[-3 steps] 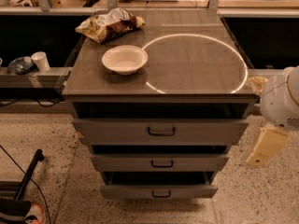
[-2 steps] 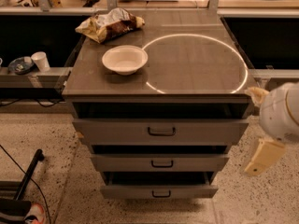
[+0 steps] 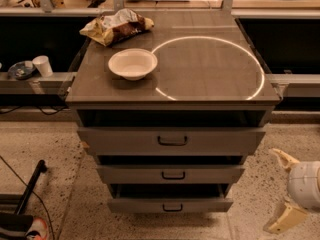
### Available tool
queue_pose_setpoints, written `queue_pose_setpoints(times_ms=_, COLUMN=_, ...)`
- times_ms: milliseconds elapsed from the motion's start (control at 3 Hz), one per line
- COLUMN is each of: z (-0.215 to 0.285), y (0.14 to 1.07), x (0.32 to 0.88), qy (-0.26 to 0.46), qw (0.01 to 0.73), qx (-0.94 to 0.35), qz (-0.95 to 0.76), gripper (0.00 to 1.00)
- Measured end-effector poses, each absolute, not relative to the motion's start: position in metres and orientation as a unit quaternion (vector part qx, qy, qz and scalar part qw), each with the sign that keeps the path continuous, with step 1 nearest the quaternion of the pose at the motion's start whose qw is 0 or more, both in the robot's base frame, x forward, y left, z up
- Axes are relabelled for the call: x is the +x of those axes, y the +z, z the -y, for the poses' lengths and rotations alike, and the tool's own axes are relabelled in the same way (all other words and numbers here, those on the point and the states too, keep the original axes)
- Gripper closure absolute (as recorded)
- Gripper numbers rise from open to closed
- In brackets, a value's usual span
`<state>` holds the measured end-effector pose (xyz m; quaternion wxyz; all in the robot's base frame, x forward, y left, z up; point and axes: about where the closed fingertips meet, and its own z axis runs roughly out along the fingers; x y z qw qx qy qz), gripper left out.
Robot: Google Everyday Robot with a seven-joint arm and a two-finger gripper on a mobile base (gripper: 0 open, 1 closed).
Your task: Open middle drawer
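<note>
**Greys, black and cream**

We see the middle drawer (image 3: 125, 174) in grey with a black handle (image 3: 173, 175), a white bowl (image 3: 132, 63) on the brown cabinet top (image 3: 210, 69), and the cream-fingered gripper (image 3: 272, 191) (low right, fingers apart) over the speckled floor (image 3: 60, 149).

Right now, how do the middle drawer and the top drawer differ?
The top drawer has a taller front; the middle drawer has a low one. The top handle is wider than the middle handle. Both drawers are grey with a black centre handle, and each shows a dark gap above its front. The gripper hangs open, low at the right, apart from both.
</note>
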<state>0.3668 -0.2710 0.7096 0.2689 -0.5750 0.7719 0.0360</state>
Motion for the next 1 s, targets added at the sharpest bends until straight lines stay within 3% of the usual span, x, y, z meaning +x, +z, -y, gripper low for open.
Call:
queue_pose_setpoints(times_ms=667, z=0.247, y=0.696, x=0.370, qy=0.051, qw=0.248, qx=-0.626, qz=-0.738, gripper=0.00)
queue_pose_setpoints(times_ms=1000, z=0.205, y=0.626, x=0.361, qy=0.109, qw=0.274, qx=-0.652, qz=-0.698, gripper=0.00)
